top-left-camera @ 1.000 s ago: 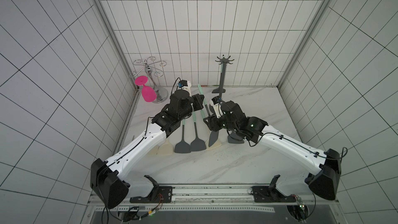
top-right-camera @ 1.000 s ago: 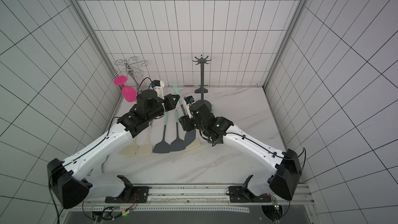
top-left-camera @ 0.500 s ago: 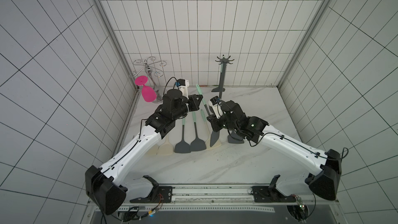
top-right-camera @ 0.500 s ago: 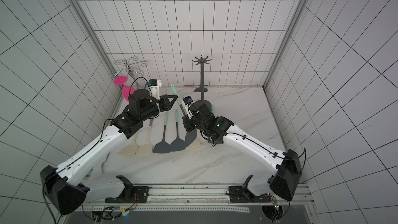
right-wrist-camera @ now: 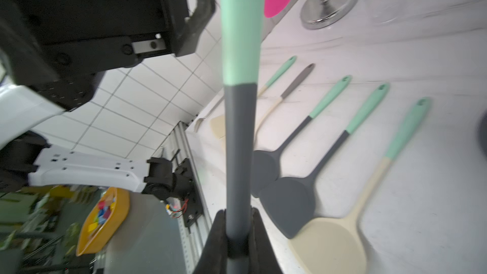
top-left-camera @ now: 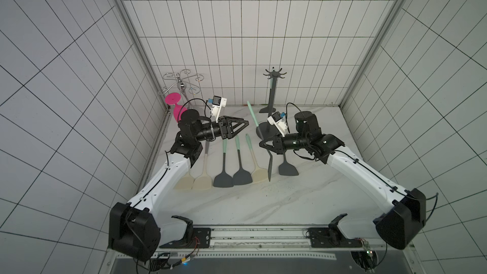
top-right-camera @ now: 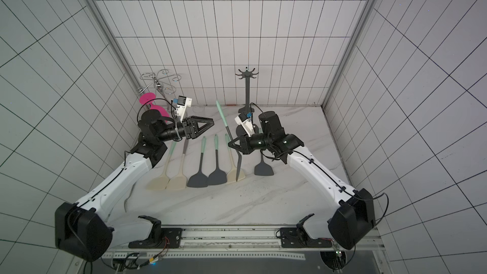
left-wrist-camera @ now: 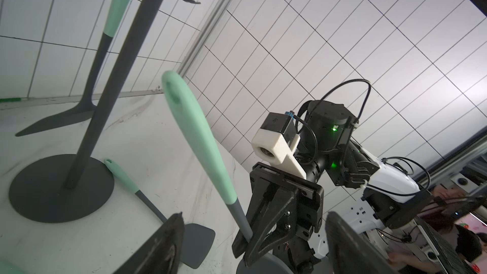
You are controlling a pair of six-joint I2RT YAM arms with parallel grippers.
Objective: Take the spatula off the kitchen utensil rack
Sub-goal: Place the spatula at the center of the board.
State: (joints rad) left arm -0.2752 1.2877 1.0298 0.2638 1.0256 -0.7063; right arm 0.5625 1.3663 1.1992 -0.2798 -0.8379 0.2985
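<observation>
At frame center the right gripper (top-left-camera: 265,146) is clamped on the spatula (top-left-camera: 253,118), holding it clear of the rack (top-left-camera: 272,94) at upper middle. The left gripper (top-left-camera: 245,123), jaws apart and empty, probably gives it room.

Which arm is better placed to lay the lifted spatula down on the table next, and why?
Right. The right gripper is shut on the spatula by its dark shaft, blade pointing down at the table. The left gripper is open and apart from it.
</observation>
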